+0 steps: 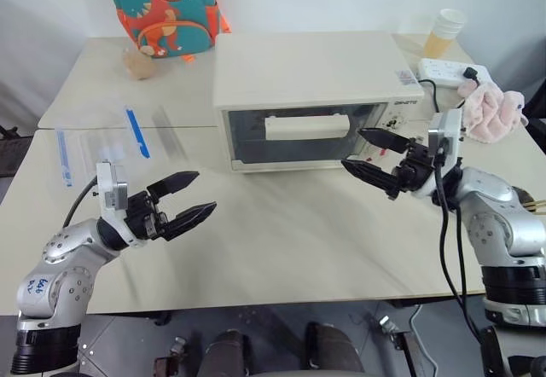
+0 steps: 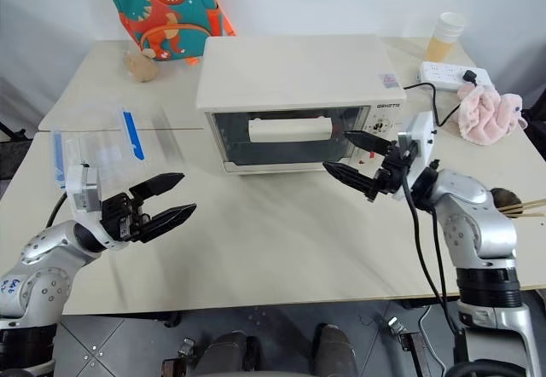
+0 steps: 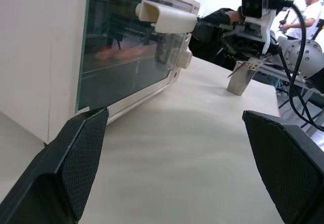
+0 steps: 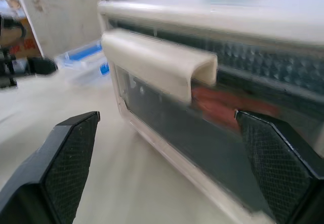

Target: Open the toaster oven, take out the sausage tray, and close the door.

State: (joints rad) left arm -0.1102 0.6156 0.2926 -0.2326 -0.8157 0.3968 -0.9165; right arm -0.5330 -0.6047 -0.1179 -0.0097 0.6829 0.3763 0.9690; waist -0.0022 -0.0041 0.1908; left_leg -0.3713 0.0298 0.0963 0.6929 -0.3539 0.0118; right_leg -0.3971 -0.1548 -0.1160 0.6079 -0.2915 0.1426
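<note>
The cream toaster oven point(image 1: 316, 78) stands at the middle of the table with its dark glass door point(image 1: 303, 136) shut. A cream bar handle point(image 1: 307, 127) runs across the door. Red sausages point(image 4: 223, 102) of the sausage tray show dimly behind the glass. My right gripper point(image 1: 373, 154) hovers open just in front of the door's right end, near the knobs, holding nothing. My left gripper point(image 1: 189, 199) hangs open over the table at the front left, well short of the oven, also holding nothing.
A clear plastic box with blue clips point(image 1: 111, 147) lies left of the oven. A dinosaur backpack point(image 1: 164, 8) stands at the back. A cup point(image 1: 445, 32), a power strip point(image 1: 452, 73) and a pink cloth point(image 1: 490, 108) sit at the right.
</note>
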